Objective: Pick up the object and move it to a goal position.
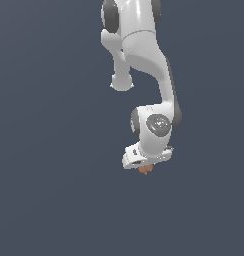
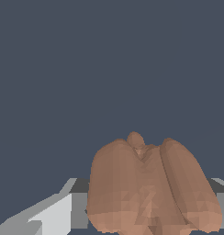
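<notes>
Beneath the white arm, the gripper [image 1: 145, 165] clamps the orange-brown object [image 1: 145, 170]; carrying appears underway, needing steady travel toward the goal.

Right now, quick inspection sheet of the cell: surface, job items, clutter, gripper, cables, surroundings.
Surface: plain dark blue-grey ground, no markings seen.
Job's things: orange-brown lumpy object sits right under the gripper; in the wrist view it fills the space between the fingers.
Clutter: nothing seen.
Gripper: white gripper around the object; contact and grip cannot be told.
Cables: nothing seen.
Surroundings: nothing seen but the arm; no goal marker visible.
</notes>
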Tool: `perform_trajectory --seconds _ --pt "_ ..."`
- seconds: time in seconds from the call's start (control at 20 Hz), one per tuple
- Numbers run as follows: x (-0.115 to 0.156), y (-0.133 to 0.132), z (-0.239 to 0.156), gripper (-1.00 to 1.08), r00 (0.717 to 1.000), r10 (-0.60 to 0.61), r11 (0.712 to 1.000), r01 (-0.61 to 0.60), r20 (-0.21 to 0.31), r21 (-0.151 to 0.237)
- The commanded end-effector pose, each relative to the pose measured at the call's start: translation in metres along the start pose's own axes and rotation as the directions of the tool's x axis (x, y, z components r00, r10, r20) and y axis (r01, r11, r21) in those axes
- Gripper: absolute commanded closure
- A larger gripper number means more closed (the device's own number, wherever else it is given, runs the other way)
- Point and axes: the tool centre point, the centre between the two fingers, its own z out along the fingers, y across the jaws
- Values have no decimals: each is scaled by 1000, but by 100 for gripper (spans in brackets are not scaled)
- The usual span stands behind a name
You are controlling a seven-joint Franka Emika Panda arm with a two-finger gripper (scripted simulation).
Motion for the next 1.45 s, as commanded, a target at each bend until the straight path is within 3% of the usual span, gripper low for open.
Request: perform_trajectory --seconds 0.0,0.85,1.1,1.4 --pt "-4 15 -2 108 1000 2 1000 -2 0 -1" --pt "-47 190 -31 108 1000 2 1000 -2 -1 -1" --pt "-52 215 -35 108 1000 2 1000 -2 -1 0" --pt "-51 220 -36 108 1000 2 1000 -2 -1 0"
